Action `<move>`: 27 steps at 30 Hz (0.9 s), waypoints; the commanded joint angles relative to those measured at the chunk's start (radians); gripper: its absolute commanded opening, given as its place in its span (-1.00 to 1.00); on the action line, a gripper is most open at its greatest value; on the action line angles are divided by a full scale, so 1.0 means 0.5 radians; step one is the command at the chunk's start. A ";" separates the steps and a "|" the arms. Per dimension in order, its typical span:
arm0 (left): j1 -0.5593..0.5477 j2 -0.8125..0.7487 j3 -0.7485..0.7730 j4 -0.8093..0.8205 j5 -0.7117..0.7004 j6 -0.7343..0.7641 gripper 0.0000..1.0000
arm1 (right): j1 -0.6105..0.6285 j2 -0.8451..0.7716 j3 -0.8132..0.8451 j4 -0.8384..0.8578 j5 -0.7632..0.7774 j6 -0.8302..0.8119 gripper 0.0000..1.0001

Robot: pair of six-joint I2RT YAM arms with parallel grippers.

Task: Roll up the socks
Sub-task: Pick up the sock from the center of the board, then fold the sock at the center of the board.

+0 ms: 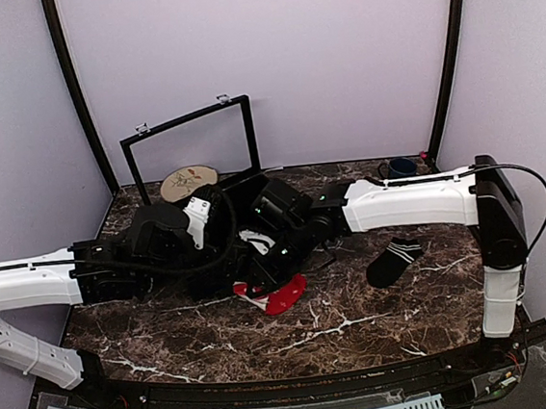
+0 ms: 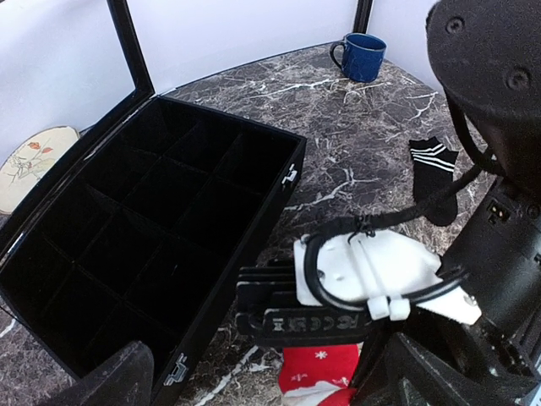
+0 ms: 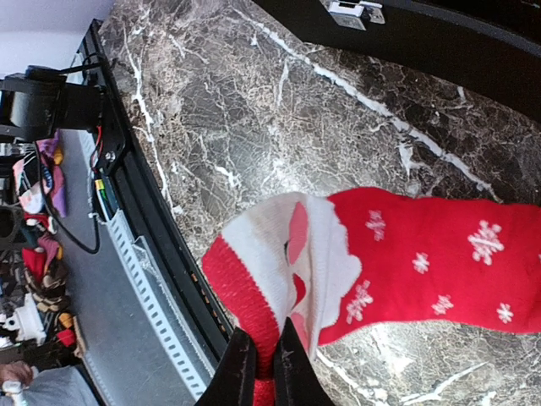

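The red sock [image 3: 423,262] with white snowflakes and a Santa face lies on the marble table near the front middle [image 1: 280,296]. My right gripper [image 3: 262,372] is shut on the sock's red edge by the Santa face, and that end is bunched and folded up. My left gripper [image 2: 270,391] is open, with its fingers spread wide. It hovers over the right gripper and the red sock [image 2: 325,370], which shows partly below. The black ankle sock [image 1: 393,261] with white stripes lies flat to the right, also seen in the left wrist view [image 2: 435,165], apart from both grippers.
An open black divided box [image 2: 144,220] stands left of centre, its lid frame [image 1: 190,145] upright behind. A blue mug [image 1: 400,166] is at the back right. A round painted plate [image 1: 189,181] leans at the back left. The table's front edge [image 3: 161,211] is close.
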 commanded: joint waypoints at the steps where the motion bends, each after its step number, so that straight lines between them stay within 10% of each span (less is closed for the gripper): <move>1: -0.009 0.073 0.040 -0.023 0.009 0.024 0.96 | -0.138 -0.011 -0.014 -0.022 -0.229 -0.004 -0.88; 27: -0.009 0.596 0.125 0.117 0.205 -0.056 0.96 | -0.437 0.103 -0.230 0.041 -0.370 -0.219 -0.79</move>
